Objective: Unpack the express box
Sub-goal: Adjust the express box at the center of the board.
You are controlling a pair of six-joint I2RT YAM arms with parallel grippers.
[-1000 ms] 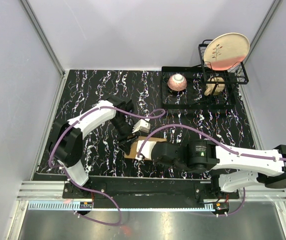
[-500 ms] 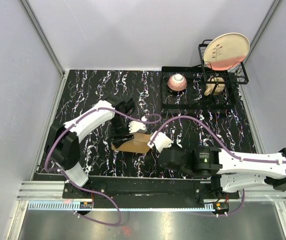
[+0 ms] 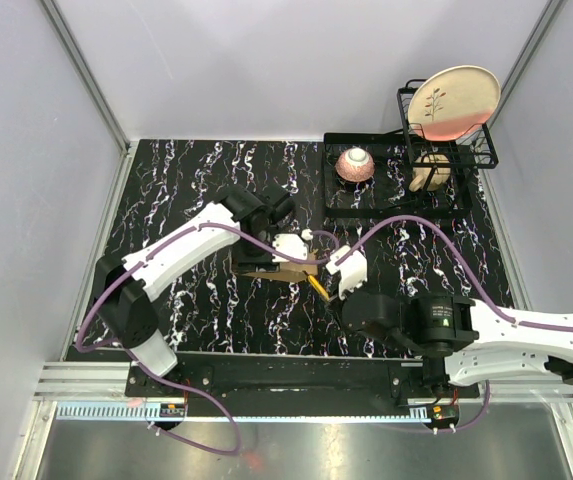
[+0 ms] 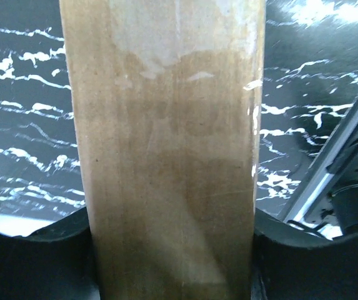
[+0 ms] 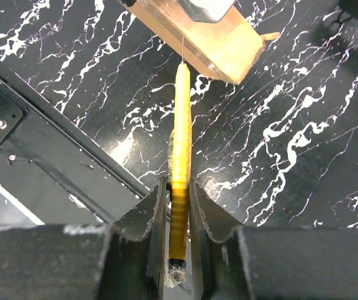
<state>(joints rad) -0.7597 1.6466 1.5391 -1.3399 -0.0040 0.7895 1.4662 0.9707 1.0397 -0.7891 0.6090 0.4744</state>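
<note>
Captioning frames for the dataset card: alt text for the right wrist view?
The right gripper is shut on a yellow utility knife, whose thin blade points away from the camera and meets the near face of the brown express box at the top of the frame. Beneath them lies the black, white-veined table.

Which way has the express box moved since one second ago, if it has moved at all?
Yes. The express box, held in the left gripper, has moved up the top view and now lies closer to the black rack than before.
</note>
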